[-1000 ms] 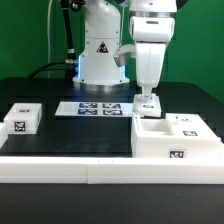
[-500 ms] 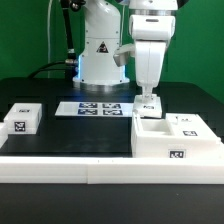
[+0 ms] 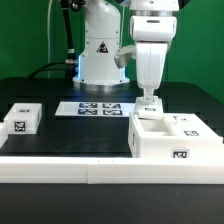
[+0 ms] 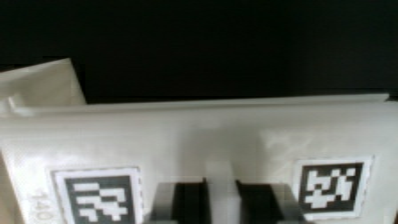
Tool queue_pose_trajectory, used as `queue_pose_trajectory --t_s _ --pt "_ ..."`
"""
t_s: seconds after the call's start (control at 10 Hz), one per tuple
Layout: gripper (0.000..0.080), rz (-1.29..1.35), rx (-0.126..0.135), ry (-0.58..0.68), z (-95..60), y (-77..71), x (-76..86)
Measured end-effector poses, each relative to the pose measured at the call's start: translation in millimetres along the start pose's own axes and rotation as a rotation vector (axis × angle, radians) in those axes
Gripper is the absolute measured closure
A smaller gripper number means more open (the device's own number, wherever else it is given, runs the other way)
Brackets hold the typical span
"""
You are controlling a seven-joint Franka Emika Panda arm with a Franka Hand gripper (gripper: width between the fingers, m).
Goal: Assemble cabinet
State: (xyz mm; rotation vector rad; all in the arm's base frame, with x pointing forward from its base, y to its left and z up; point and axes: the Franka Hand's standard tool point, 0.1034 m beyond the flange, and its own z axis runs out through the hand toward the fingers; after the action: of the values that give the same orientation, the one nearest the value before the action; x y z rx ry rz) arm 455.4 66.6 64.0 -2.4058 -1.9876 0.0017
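The cabinet box [image 3: 175,142], large, white and tagged, sits at the exterior view's right on the black table. My gripper [image 3: 150,103] points straight down at the box's far wall. In the wrist view a white tagged door panel fills the lower frame. My dark fingers [image 4: 178,203] stand on either side of a thin white edge, so the gripper is shut on that panel. A small tagged block [image 3: 22,118] lies at the exterior view's left. The other door panel is not clearly in view.
The marker board [image 3: 98,107] lies in front of the white robot base [image 3: 100,55]. A long white rail [image 3: 90,172] edges the table's front. A pale flat piece [image 4: 39,88] shows beyond the box in the wrist view.
The cabinet box has barely moved in the exterior view, and its far rim sits at about the same height in the frame. The gripper stays at that wall.
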Motion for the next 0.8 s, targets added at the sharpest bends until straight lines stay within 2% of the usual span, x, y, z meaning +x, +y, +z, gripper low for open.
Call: queue_pose_trajectory --t_s 0.5,0.8 --pt "0.0731 0.0 0.001 0.0 0.7 -0.6 -0.1" --pt "0.0731 -0.057 0.009 -0.004 -2.0 12.7 -1.0"
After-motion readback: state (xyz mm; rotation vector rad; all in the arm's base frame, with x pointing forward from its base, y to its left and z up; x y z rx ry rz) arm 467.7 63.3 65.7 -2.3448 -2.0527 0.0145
